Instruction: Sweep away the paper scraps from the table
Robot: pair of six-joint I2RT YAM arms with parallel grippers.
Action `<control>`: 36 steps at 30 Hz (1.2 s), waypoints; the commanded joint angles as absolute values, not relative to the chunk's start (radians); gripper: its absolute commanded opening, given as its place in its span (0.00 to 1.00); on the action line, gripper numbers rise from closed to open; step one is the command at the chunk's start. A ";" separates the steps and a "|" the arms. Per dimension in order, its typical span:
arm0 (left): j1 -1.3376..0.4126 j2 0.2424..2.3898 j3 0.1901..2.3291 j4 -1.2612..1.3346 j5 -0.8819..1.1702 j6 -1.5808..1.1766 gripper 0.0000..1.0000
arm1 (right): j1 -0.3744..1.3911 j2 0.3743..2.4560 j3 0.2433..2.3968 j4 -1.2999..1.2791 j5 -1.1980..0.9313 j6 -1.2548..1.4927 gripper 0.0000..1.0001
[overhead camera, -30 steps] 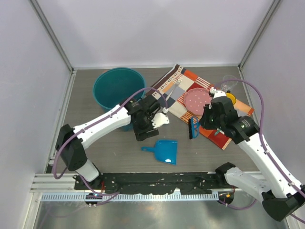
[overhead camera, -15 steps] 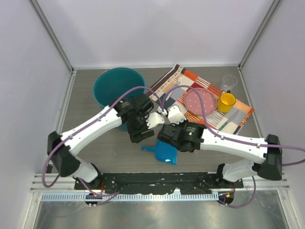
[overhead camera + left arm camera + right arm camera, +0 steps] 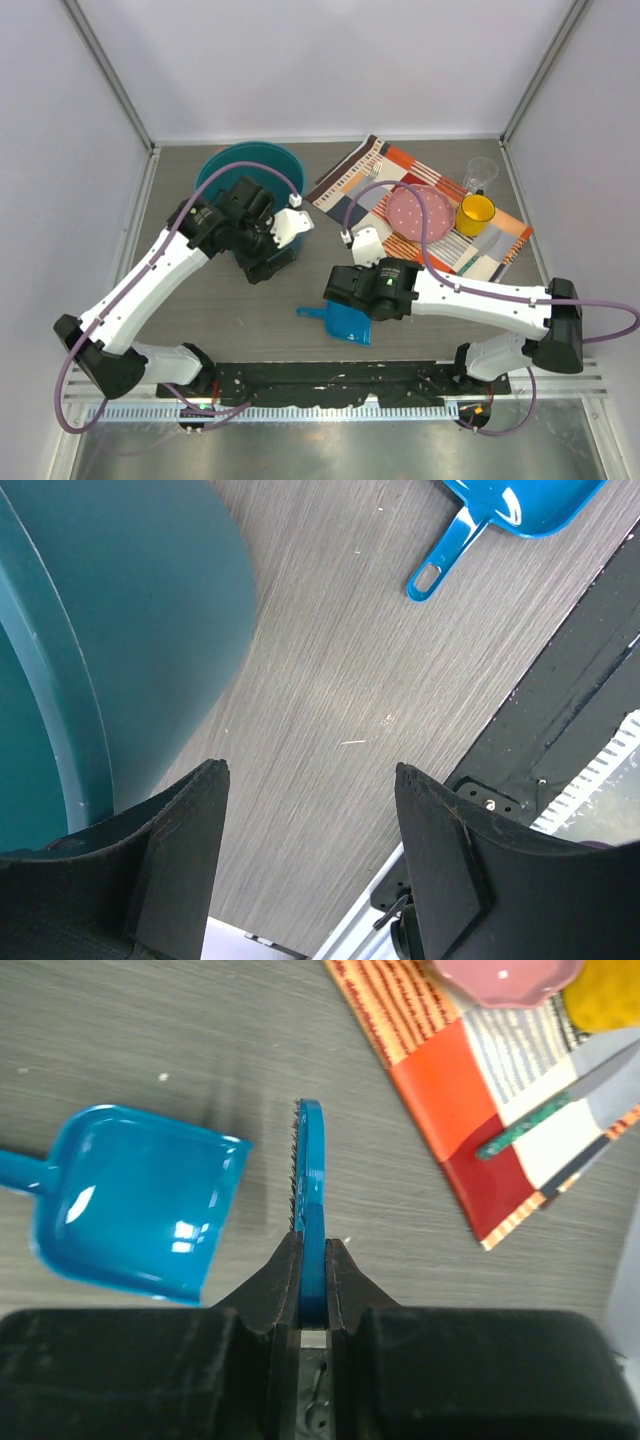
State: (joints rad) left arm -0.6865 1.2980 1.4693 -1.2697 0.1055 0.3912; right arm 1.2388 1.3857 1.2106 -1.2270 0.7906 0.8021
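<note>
The small blue brush point(image 3: 310, 1175) is clamped on edge in the right gripper point(image 3: 312, 1250), with its bristles turned toward the blue dustpan point(image 3: 140, 1200) just beside it, presumably for sweeping into it. The left gripper point(image 3: 310, 790) is held released and empty beside the teal bucket point(image 3: 120, 610). No paper scraps are seen on the table point(image 3: 330, 680), only tiny specks.
</note>
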 commanded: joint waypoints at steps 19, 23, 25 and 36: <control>-0.649 1.269 1.428 -1.256 0.109 0.380 0.70 | 0.970 1.046 0.882 -0.652 0.114 0.750 0.01; -0.649 1.266 1.428 -1.262 0.109 0.382 0.70 | 0.833 0.990 0.787 -0.606 -0.043 0.706 0.01; -0.649 1.266 1.427 -1.262 0.109 0.382 0.70 | 0.793 0.980 0.770 -0.607 -0.101 0.693 0.01; -0.649 1.275 1.450 -1.266 0.106 0.385 0.70 | 0.640 1.011 0.775 -0.750 -0.011 0.686 0.59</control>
